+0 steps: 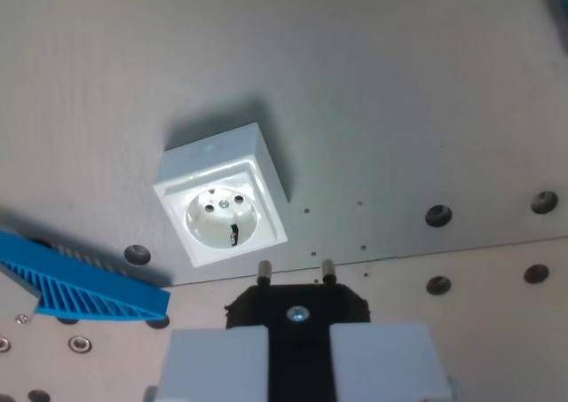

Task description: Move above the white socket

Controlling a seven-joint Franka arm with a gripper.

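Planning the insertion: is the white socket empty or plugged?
Empty: the white socket shows its open round recess; the plug sits below it, apart.

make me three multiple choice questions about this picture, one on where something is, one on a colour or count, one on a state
1. Where is the socket relative to the plug?
A. Up and toward the wrist view's left
B. Directly right
C. Hidden beneath it

2. How many pins show on the plug?
A. One
B. Two
C. Four

3. What state is the gripper in?
A. Open and empty
B. Shut on the plug
C. Shut on the blue part

Answers: 1 A, the socket sits above-left of the plug. 2 B, two metal pins stick out. 3 B, both fingers flank the black plug body.
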